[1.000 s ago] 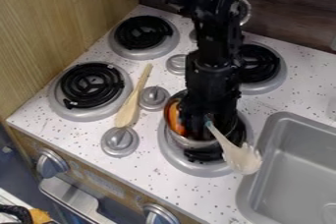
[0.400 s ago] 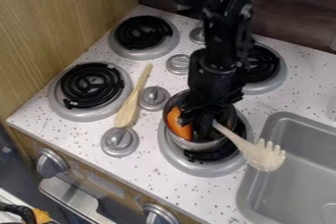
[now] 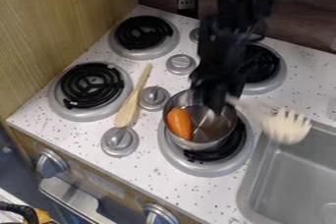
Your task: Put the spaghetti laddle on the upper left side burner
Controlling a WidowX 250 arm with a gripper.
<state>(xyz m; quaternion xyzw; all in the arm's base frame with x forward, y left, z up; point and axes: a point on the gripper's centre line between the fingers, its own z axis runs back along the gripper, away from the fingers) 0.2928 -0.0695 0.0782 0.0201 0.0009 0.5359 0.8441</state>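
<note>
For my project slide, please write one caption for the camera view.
End effector above a metal pot with an orange toy vegetable inside, holding a pale spaghetti ladle by its handle.

Black is running all over this arm — a chunky, blocky section is showing toward one o'clock, and a thin, dark, cable-like curve is bowing out between one and two. The gripper is matching in black, tapering toward six — its screws and markings are staying too dark to tell.
</note>
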